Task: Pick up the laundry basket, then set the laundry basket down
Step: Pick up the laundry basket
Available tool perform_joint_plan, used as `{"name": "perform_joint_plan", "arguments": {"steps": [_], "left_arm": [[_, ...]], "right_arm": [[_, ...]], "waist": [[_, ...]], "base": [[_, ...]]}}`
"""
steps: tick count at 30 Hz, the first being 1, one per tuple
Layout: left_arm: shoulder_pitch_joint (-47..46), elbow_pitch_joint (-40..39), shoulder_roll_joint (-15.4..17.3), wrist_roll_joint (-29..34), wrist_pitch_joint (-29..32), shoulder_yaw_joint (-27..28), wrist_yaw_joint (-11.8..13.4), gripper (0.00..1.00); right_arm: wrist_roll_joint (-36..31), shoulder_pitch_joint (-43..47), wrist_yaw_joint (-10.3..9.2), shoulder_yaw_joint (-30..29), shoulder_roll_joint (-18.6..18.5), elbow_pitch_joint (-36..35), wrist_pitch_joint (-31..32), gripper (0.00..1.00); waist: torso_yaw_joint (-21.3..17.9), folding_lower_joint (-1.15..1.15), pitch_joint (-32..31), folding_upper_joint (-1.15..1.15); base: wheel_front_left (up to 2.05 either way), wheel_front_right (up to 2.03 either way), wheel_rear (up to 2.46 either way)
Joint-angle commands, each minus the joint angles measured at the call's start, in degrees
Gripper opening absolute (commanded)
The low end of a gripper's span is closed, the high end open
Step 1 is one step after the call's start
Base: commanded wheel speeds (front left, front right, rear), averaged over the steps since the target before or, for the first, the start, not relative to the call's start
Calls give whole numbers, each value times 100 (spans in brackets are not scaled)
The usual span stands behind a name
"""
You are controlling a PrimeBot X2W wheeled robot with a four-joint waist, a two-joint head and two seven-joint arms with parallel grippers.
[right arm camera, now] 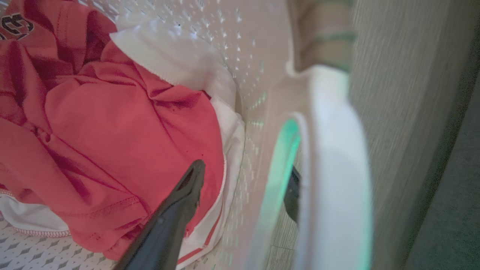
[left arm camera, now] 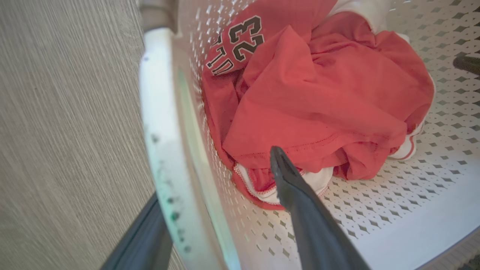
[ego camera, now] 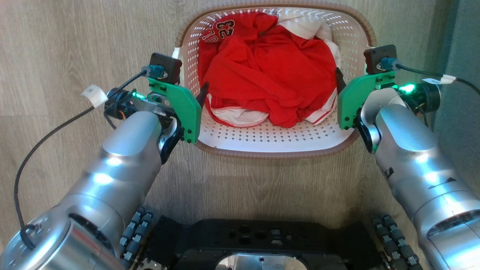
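The laundry basket [ego camera: 273,140], white and perforated with a brown rim, stands on the wood floor in front of me, with red and white clothes [ego camera: 270,71] piled inside. My left gripper [ego camera: 195,93] is open and straddles the basket's left side. In the left wrist view one finger [left arm camera: 303,210] is inside and the other [left arm camera: 142,236] outside the white handle [left arm camera: 165,142]. My right gripper [ego camera: 348,80] is open and straddles the right side the same way. There, one finger [right arm camera: 176,213] is over the clothes and the other [right arm camera: 292,193] shows through the handle [right arm camera: 333,168] opening.
My dark wheeled base [ego camera: 262,240] sits across a strip of floor from the basket's near rim. A grey-green surface [ego camera: 461,123] borders the wood floor [ego camera: 56,48] close to my right arm. Black cables trail from both wrists.
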Motion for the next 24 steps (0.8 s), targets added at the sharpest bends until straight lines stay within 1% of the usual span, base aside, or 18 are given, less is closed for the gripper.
{"name": "perform_joint_plan", "arguments": {"steps": [1,13,14,15,16,17,24], "left_arm": [[21,5,117,-97,-30,-8,-34,100],[-85,103,117,-469,-84,-377,-35,100],[-82,116,117,-513,-67,-397,-35,97],[-83,123,117,-551,-53,-420,-35,48],[-86,133,117,-587,-44,-443,-35,13],[-94,148,117,-618,-41,-464,-35,0],[-101,211,117,-831,45,-602,-35,0]], "right_arm": [[62,183,40,151,112,-21,-38,100],[192,30,40,292,112,215,-200,100],[206,22,40,303,112,232,-215,83],[243,19,40,305,112,239,-228,40],[279,16,40,317,112,241,-234,3],[298,10,40,344,112,241,-244,0],[400,-54,40,449,112,329,-295,0]], "waist": [[1,0,27,0],[13,0,77,0],[11,0,74,0],[12,0,72,0],[14,0,70,0],[15,0,69,0],[9,0,31,0]], "base": [[0,0,0],[0,0,0],[0,0,0],[0,0,0],[0,0,0],[0,0,0],[0,0,0]]}}
